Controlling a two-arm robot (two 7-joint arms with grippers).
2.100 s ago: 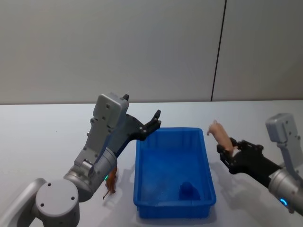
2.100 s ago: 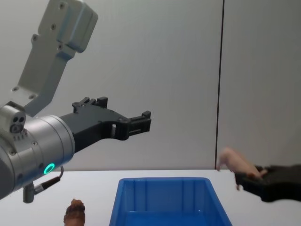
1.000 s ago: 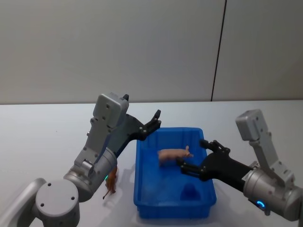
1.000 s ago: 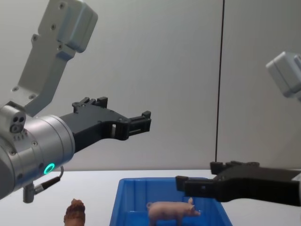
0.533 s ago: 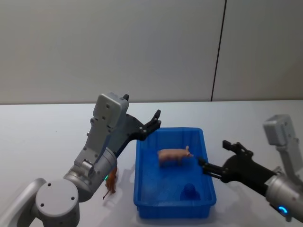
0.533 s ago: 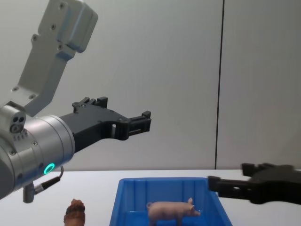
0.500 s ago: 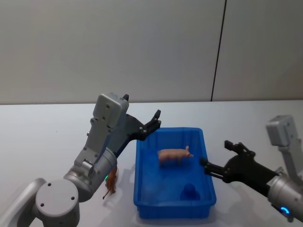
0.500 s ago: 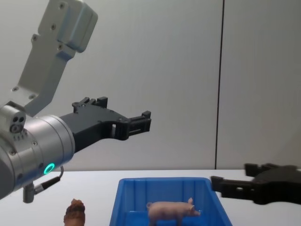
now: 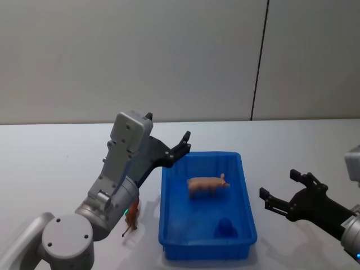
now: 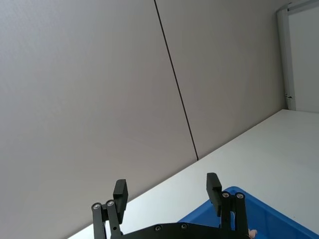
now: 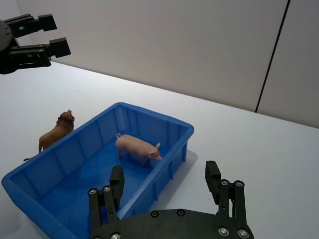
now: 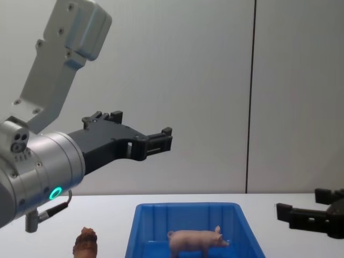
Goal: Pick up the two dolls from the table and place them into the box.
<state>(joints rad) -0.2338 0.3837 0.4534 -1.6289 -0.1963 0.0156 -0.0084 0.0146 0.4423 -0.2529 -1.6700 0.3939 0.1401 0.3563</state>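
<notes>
The pale pink pig doll (image 9: 207, 185) (image 11: 137, 148) (image 12: 196, 240) stands upright on the floor of the blue box (image 9: 206, 247) (image 11: 154, 119) (image 12: 185, 205). The brown doll (image 9: 132, 216) (image 11: 56, 131) (image 12: 86, 242) stands on the white table (image 9: 50, 169) just outside the box's left wall. My right gripper (image 9: 278, 184) (image 11: 164, 170) (image 12: 299, 201) hovers open and holds nothing, to the right of the box. Above the box's far left corner my left gripper (image 9: 184, 144) (image 10: 167, 185) (image 12: 164, 140) (image 11: 55, 34) hangs open and holds nothing, well above the brown doll.
A small dark blue lump (image 9: 223, 228) lies on the box floor near its front right corner. A grey wall with a vertical seam (image 9: 259, 62) rises behind the table. White tabletop stretches to both sides of the box.
My right gripper carried the pig over the box, let it go inside, and has drawn back to the right, out of the box. The left arm has not moved.
</notes>
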